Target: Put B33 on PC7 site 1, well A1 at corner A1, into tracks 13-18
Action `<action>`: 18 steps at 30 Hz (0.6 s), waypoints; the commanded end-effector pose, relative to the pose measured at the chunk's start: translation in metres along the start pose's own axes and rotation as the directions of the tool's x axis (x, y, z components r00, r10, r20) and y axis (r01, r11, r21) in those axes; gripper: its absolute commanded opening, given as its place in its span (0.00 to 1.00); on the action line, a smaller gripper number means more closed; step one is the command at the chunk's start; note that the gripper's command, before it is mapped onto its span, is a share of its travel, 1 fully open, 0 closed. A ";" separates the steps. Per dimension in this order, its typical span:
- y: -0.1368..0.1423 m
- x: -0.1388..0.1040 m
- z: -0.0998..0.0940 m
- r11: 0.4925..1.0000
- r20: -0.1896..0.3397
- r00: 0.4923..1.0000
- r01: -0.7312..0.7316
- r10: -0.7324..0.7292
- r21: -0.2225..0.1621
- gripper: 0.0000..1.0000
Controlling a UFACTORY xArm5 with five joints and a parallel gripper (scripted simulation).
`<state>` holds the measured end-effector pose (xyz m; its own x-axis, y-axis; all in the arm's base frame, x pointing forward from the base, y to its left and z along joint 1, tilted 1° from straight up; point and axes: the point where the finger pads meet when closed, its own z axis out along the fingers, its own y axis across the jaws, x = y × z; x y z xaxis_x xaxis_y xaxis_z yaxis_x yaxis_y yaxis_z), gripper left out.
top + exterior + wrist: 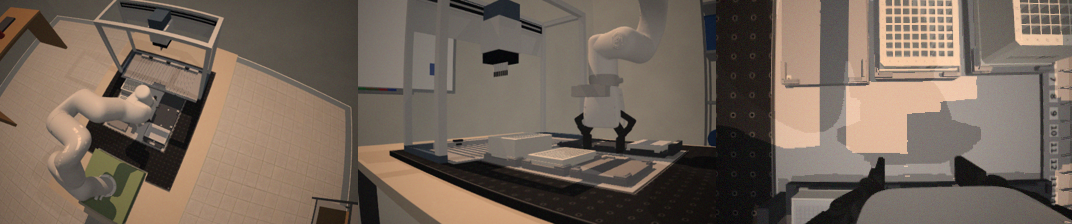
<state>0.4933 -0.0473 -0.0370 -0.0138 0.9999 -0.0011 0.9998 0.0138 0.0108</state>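
The plate carrier PC7 [167,116] [841,185] lies on the apron in front of the rails [160,70], its far end near their front edge. B33 [157,134] [649,144] [811,211] is on site 1 at the handle end and looks flat; well A1 cannot be made out. Sites 2 and 3 look empty. Nest S1 [117,125] [632,170] [803,40] is empty. B38 [562,156] [918,35] is in S2 and B83 [129,85] [506,147] [998,42] in S3. My gripper [603,146] [919,168] is open and empty, low beside the carrier's nest-side edge; its fingers are mostly hidden in the top view.
The instrument's frame [158,34] [441,89] stands over the rails, with the pipetting head [160,19] [501,35] hanging high inside. The nests line the apron's other side. Track numbers [1053,131] show at the rails' front edge. No lit lamp can be made out.
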 end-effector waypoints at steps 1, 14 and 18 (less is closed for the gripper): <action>0.002 0.000 -0.001 1.000 0.000 1.000 0.000 0.000 -0.004 1.00; 0.002 0.008 -0.001 1.000 0.000 1.000 0.000 0.000 -0.004 1.00; 0.002 0.010 -0.001 1.000 0.000 1.000 0.000 0.000 -0.004 1.00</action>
<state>0.4933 -0.0388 -0.0370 -0.0137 0.9999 -0.0011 0.9998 0.0137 0.0111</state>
